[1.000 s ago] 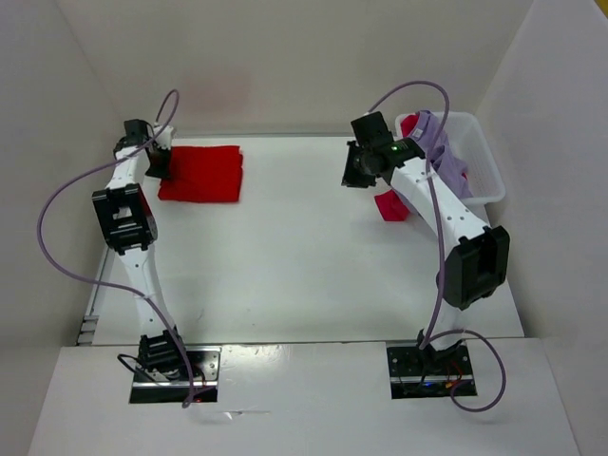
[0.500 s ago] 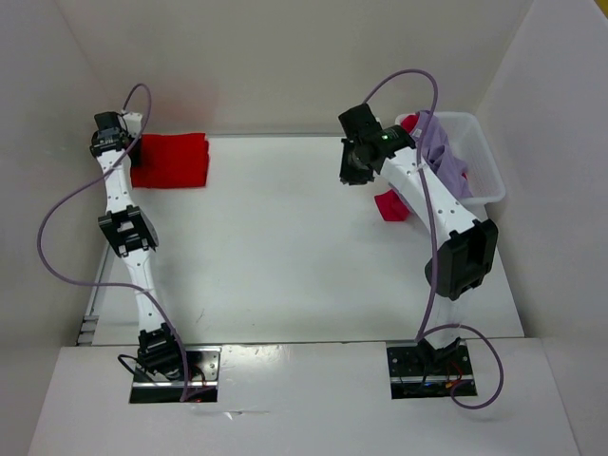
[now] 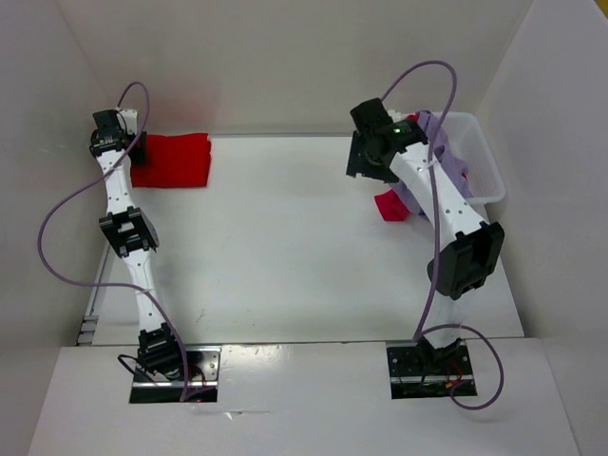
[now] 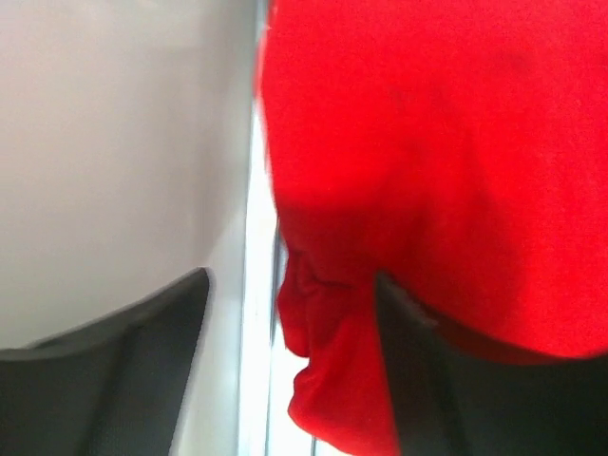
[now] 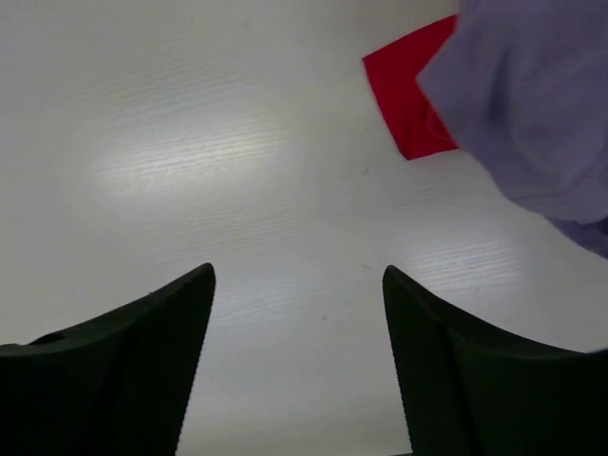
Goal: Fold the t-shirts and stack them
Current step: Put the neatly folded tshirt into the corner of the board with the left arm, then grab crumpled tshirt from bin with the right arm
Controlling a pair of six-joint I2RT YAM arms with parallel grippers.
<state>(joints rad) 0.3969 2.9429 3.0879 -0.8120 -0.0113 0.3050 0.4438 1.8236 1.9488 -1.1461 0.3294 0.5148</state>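
The bright red t-shirt (image 3: 173, 160) lies folded in the far left corner of the table. My left gripper (image 3: 122, 144) is at its left edge, jaws open. In the left wrist view a loose fold of the red t-shirt (image 4: 332, 380) hangs between the spread fingers (image 4: 142, 361). The lavender t-shirt (image 3: 437, 138) drapes over the white bin, and the crimson t-shirt (image 3: 389, 206) lies beside it, partly under my right arm. My right gripper (image 3: 366, 163) hovers open and empty over bare table (image 5: 298, 271), with the crimson corner (image 5: 408, 95) and lavender cloth (image 5: 532, 104) ahead of it to the right.
The white plastic bin (image 3: 484, 157) stands at the far right against the side wall. White walls close in the table at the back and on both sides. A metal strip (image 4: 255, 285) runs along the table's left edge beside the red shirt.
My left gripper pulled the red t-shirt into the far left corner, then opened and let it go. My right gripper opened and shifted slightly right, toward the bin.
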